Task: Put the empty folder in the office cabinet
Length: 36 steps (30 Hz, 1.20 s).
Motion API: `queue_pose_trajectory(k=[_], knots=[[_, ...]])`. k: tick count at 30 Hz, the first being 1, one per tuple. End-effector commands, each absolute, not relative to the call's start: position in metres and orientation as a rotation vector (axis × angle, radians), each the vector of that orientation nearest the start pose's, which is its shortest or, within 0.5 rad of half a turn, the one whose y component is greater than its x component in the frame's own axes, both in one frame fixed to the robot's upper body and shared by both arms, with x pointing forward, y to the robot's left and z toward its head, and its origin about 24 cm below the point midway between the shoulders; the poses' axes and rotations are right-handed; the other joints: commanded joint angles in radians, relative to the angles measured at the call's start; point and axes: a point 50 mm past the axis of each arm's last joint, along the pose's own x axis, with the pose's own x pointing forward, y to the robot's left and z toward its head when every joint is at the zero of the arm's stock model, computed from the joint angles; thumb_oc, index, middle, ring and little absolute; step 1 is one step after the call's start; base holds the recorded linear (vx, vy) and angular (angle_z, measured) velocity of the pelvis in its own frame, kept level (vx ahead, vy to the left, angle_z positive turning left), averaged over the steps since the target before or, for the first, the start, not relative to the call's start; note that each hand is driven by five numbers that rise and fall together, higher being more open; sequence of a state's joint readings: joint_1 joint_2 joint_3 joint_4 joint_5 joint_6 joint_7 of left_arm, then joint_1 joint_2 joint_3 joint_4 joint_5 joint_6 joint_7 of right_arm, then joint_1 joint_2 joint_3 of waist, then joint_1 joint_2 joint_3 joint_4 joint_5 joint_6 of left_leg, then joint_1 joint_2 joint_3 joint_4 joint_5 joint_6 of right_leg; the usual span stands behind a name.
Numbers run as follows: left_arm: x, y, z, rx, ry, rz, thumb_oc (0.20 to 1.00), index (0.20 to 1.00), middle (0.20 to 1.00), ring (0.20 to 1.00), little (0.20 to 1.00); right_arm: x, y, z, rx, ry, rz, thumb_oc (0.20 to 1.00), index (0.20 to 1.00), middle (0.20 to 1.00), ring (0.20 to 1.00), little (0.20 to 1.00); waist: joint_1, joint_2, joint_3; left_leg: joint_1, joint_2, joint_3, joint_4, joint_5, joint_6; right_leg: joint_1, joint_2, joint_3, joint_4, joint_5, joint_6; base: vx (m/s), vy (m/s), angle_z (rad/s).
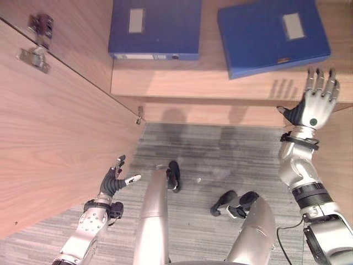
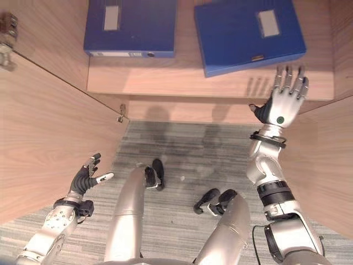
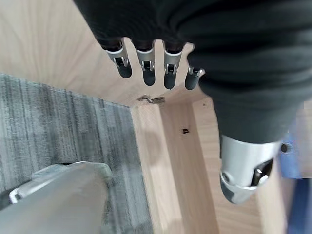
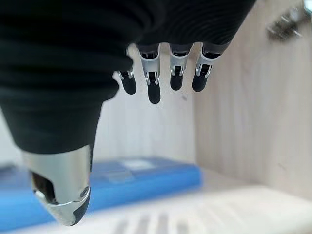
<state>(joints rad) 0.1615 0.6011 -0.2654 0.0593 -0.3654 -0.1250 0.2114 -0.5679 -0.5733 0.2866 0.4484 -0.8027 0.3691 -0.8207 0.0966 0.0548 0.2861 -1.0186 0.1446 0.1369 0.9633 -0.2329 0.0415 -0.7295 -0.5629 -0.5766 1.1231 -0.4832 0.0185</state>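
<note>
Two blue folders lie flat on a shelf in the cabinet. One folder (image 1: 155,27) is at the left, squared to the shelf edge. The other folder (image 1: 272,34) lies at the right, turned askew, one corner near the shelf's front edge. My right hand (image 1: 316,104) is raised just in front of that shelf edge, below the right folder, open with straight fingers and holding nothing; its wrist view shows the blue folder (image 4: 141,178) past the fingers. My left hand (image 1: 115,180) hangs low beside the open cabinet door (image 1: 49,143), open and empty.
The wooden door stands open at the left, with metal hinges (image 1: 37,41) on its inner face and a small hinge (image 1: 139,115) at the cabinet's lower corner. A wooden side panel (image 1: 342,160) rises at the right. Grey carpet (image 1: 220,154) lies in front of the cabinet.
</note>
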Motion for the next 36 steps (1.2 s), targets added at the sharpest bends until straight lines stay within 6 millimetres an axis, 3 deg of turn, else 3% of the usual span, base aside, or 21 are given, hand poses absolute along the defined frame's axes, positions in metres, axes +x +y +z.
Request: queue_pose_trajectory(k=[1,6,7,9,10,11,12,14,15,17,22,26,27,33,36], knots=[[0.209,0.234,0.022,0.292,0.121,0.002,1.000,1.000,1.000,1.000,1.000,0.346,-0.233,0.176,-1.418,-0.535,-0.867,1.000,1.000,1.000,1.000,1.000,0.033,-0.044,0.006,0.150,0.036,-0.050,-0.133,-0.022,-0.061,0.124,-0.018,0.011,-0.234,0.204,0.134,0.02,0.033,-0.03],[0.210,0.233,0.023,0.447,0.105,-0.031,1.000,1.000,1.000,1.000,1.000,0.350,-0.222,0.146,-1.382,-0.445,-0.774,1.000,1.000,1.000,1.000,1.000,0.038,-0.061,0.017,0.355,0.008,-0.037,-0.322,0.029,-0.039,0.284,0.050,-0.004,-0.414,0.329,0.182,0.07,0.115,-0.17],[0.206,0.234,0.007,0.421,0.179,-0.036,1.000,1.000,1.000,1.000,1.000,0.346,-0.219,0.117,-1.366,-0.349,-0.698,1.000,1.000,1.000,1.000,1.000,0.030,-0.070,0.006,0.490,-0.028,-0.025,-0.455,0.062,-0.024,0.401,0.085,-0.001,-0.559,0.422,0.205,0.17,0.255,-0.39],[0.198,0.236,-0.015,0.413,0.283,-0.046,1.000,1.000,1.000,1.000,1.000,0.338,-0.218,0.087,-1.387,-0.249,-0.574,1.000,1.000,1.000,1.000,1.000,0.004,-0.078,-0.024,0.631,-0.058,-0.005,-0.616,0.101,-0.023,0.512,0.122,-0.007,-0.688,0.503,0.225,0.20,0.258,-0.33],[0.193,0.238,-0.024,0.416,0.328,-0.046,1.000,1.000,1.000,1.000,1.000,0.336,-0.217,0.077,-1.389,-0.213,-0.534,1.000,1.000,1.000,1.000,1.000,-0.003,-0.079,-0.036,0.681,-0.066,0.000,-0.676,0.118,-0.023,0.542,0.128,-0.012,-0.719,0.538,0.232,0.19,0.268,-0.30],[0.183,0.243,-0.038,0.434,0.405,-0.035,1.000,1.000,1.000,1.000,1.000,0.333,-0.218,0.066,-1.384,-0.158,-0.483,1.000,1.000,1.000,1.000,1.000,-0.016,-0.074,-0.065,0.765,-0.080,0.014,-0.768,0.133,-0.015,0.568,0.116,-0.001,-0.715,0.620,0.243,0.14,0.286,-0.18],[0.172,0.250,-0.052,0.437,0.485,-0.002,1.000,1.000,1.000,1.000,1.000,0.329,-0.219,0.055,-1.377,-0.106,-0.447,1.000,1.000,1.000,1.000,1.000,-0.028,-0.063,-0.075,0.822,-0.087,0.016,-0.815,0.148,-0.006,0.586,0.111,0.025,-0.683,0.645,0.243,0.13,0.266,-0.22],[0.163,0.255,-0.065,0.445,0.555,0.023,1.000,1.000,1.000,1.000,1.000,0.324,-0.222,0.047,-1.375,-0.074,-0.419,1.000,1.000,1.000,1.000,1.000,-0.033,-0.061,-0.088,0.865,-0.095,0.027,-0.846,0.150,-0.002,0.611,0.126,0.055,-0.688,0.629,0.243,0.09,0.142,-0.07],[0.158,0.259,-0.068,0.451,0.579,0.048,1.000,1.000,1.000,1.000,1.000,0.320,-0.225,0.044,-1.383,-0.054,-0.397,1.000,1.000,1.000,1.000,1.000,-0.035,-0.063,-0.107,0.892,-0.107,0.031,-0.870,0.149,0.000,0.626,0.157,0.080,-0.737,0.582,0.234,0.10,0.070,0.09],[0.138,0.266,-0.082,0.455,0.671,0.087,1.000,1.000,1.000,1.000,1.000,0.316,-0.226,0.037,-1.395,-0.027,-0.358,1.000,1.000,1.000,1.000,1.000,-0.023,-0.063,-0.133,0.931,-0.111,0.043,-0.909,0.155,-0.007,0.642,0.215,0.078,-0.879,0.554,0.225,0.13,-0.031,-0.03],[0.123,0.266,-0.086,0.425,0.712,0.113,1.000,1.000,1.000,1.000,1.000,0.311,-0.230,0.034,-1.425,-0.001,-0.340,1.000,1.000,1.000,1.000,1.000,-0.024,-0.058,-0.132,1.000,-0.099,0.050,-0.973,0.186,-0.015,0.584,0.244,0.107,-0.953,0.598,0.214,0.08,-0.097,-0.12],[0.122,0.267,-0.088,0.438,0.720,0.109,1.000,1.000,1.000,1.000,1.000,0.305,-0.232,0.027,-1.440,0.019,-0.313,1.000,1.000,1.000,1.000,1.000,-0.017,-0.074,-0.138,1.029,-0.105,0.039,-0.970,0.158,-0.027,0.641,0.273,0.111,-1.018,0.565,0.219,0.12,-0.111,0.18],[0.120,0.266,-0.091,0.437,0.731,0.110,1.000,1.000,1.000,1.000,1.000,0.302,-0.232,0.024,-1.445,0.025,-0.302,1.000,1.000,1.000,1.000,1.000,-0.017,-0.081,-0.138,1.020,-0.103,0.047,-0.967,0.172,-0.029,0.642,0.277,0.095,-1.028,0.571,0.203,0.20,-0.231,0.19],[0.129,0.260,-0.085,0.400,0.686,0.100,1.000,1.000,1.000,1.000,1.000,0.297,-0.239,0.023,-1.480,0.011,-0.275,1.000,1.000,1.000,1.000,1.000,-0.025,-0.086,-0.150,0.992,-0.020,0.017,-0.921,0.148,-0.089,0.659,0.349,0.094,-1.044,0.489,0.173,0.15,-0.219,0.08],[0.142,0.256,-0.076,0.368,0.628,0.097,1.000,1.000,1.000,1.000,1.000,0.299,-0.243,0.033,-1.486,-0.028,-0.293,1.000,1.000,1.000,1.000,1.000,-0.016,-0.099,-0.118,0.905,0.026,-0.003,-0.761,0.126,-0.122,0.672,0.366,0.066,-1.030,0.442,0.130,0.04,-0.223,0.25]])
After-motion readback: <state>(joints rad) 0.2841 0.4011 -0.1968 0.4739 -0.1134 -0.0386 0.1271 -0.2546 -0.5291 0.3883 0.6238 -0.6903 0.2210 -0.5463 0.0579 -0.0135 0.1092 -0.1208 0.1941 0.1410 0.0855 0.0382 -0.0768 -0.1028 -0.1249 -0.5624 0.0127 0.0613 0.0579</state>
